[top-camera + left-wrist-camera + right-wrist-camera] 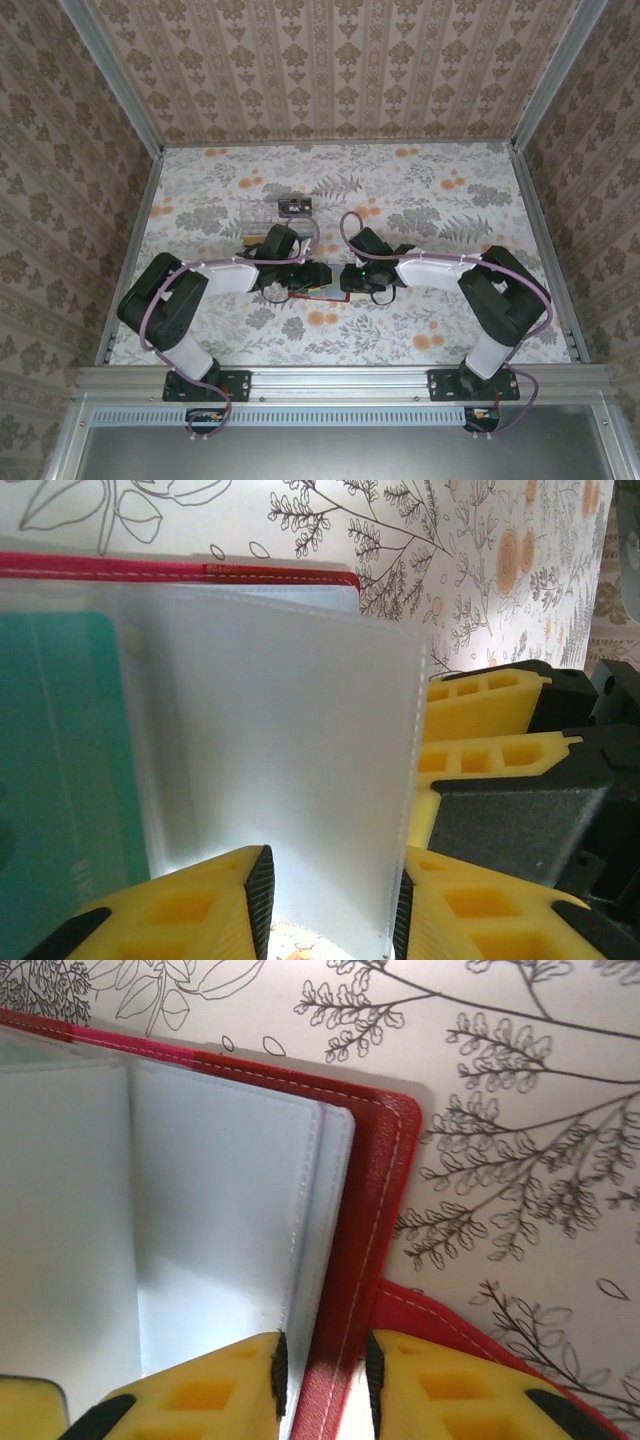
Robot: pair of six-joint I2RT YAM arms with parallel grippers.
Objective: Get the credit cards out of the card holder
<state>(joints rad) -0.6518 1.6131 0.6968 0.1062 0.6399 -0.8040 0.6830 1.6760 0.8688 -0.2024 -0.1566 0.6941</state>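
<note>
The left arm (160, 300) and right arm (505, 300) are black with white forearm shells, each trailing a mauve cable (343, 228). The left tool (330, 915) has yellow hollow-celled fingers (190, 910) with black pads (262, 880).

The left arm (175, 300) and the right arm (500, 295) rise from their bases, bend at the elbow and reach inward, low over the counter (450, 200), so the two wrists nearly meet in the middle. The left end effector (332, 910) has its jaws partly apart, with a clear sleeve (290, 760) between them. The right end effector (326, 1370) has its jaws narrow around the red edge of the card holder (380, 1190). Whether they press on it is not clear.
</note>
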